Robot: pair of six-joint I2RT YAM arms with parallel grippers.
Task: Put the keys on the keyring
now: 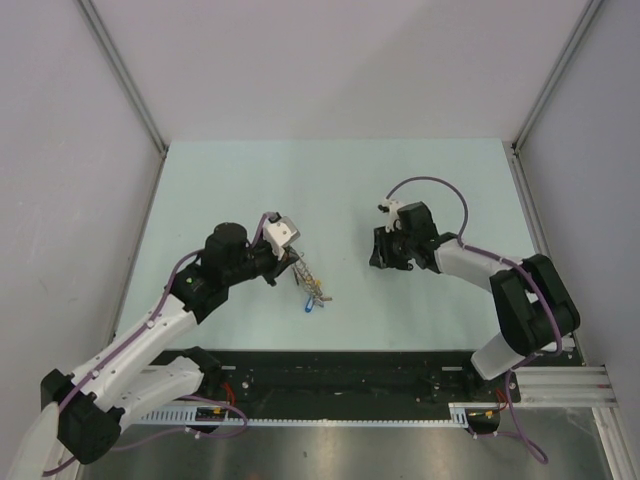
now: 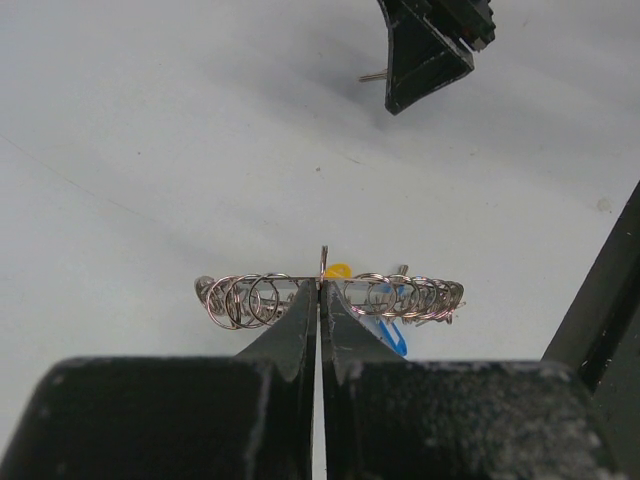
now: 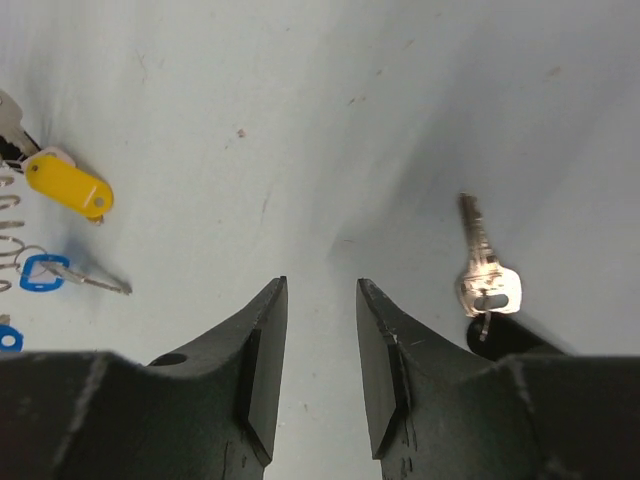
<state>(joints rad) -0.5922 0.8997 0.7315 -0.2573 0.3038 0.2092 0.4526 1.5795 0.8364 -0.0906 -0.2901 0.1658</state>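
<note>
Where the left pincer stood nearest the arm bases, its jaws were clenched on the keyring, a band of small wire loops seen edge-on and spreading to both sides of the fingertips; a yellow key head showed just behind the loops, and a blue key lay under them beside the right-hand finger; whether either hung on the ring could not be told; farther across the pale counter the right pincer was released, gripping nothing, its jaws apart above the counter; a silver key lay just beside its right finger, blade pointing away, well apart from the keyring.
</note>
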